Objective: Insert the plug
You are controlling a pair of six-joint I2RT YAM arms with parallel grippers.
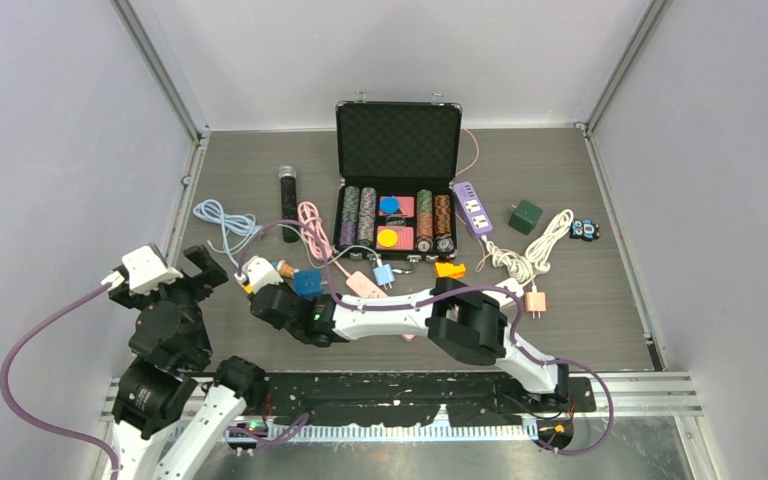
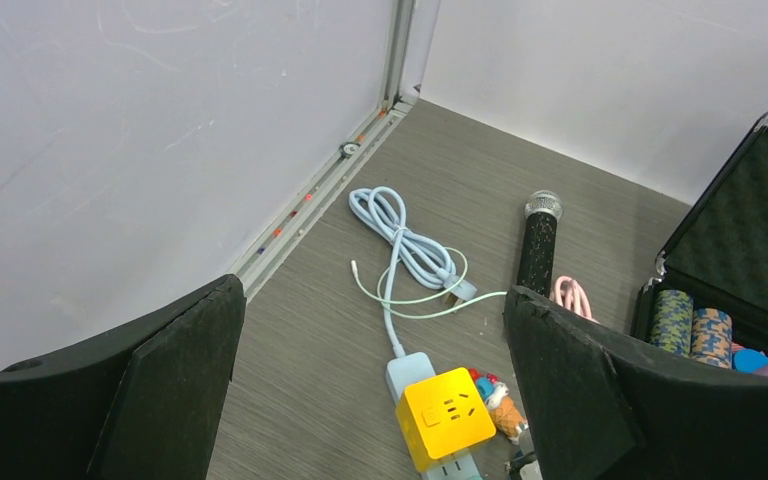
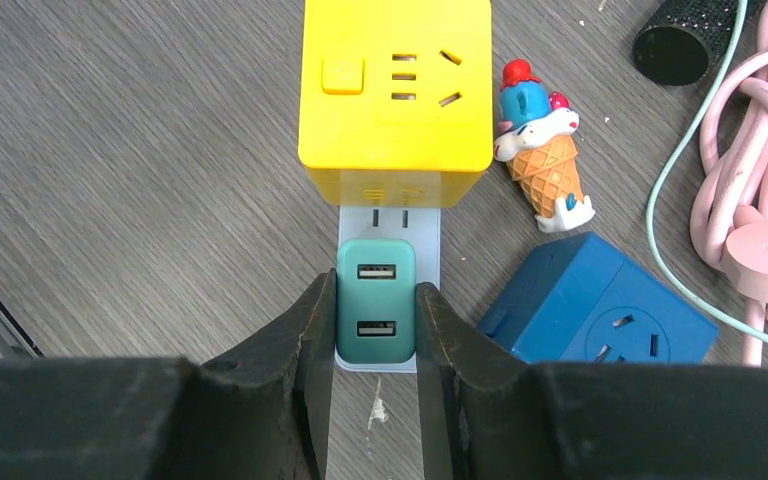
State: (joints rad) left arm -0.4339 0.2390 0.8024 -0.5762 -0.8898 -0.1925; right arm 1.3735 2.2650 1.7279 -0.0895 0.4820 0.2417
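Clamping teal plug [image 3: 375, 300] between right fingers [image 3: 310, 340], over white strip [image 3: 390, 215] just beside yellow cube [image 3: 395, 90]. With left fingers [image 2: 175, 380] spread wide, empty, well apart, leaving strip unbraced. Risking tilt and missed slots, or shoving strip along bench [image 3: 110, 200] under push.

Right claw [image 1: 272, 290] sits low beside a blue cube [image 1: 307, 283].

We find the charger [image 3: 376, 310] on the power strip [image 3: 390, 218], seemingly seated, just before the cube socket [image 3: 395, 85]; right of them lie a toy cone [image 3: 545, 150] and a second cube [image 3: 600, 315].
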